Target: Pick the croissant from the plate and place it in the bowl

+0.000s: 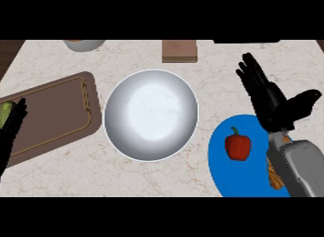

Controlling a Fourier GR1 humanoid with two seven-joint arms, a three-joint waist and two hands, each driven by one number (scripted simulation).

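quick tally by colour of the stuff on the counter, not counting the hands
White or grey: 2, the large round white bowl and a pale cup at the far edge
Brown: 2, the brown cutting board and a small brown block
Blue: 1, the blue plate
Red: 1, the red bell pepper
Green: 1, a green vegetable
Orange-tan: 1, the croissant
Black: 1, a black object at the far edge
Total: 9

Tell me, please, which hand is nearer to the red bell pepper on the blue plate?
Right. The right hand hovers open just above and right of the red bell pepper; the left hand is far to the left, over the cutting board.
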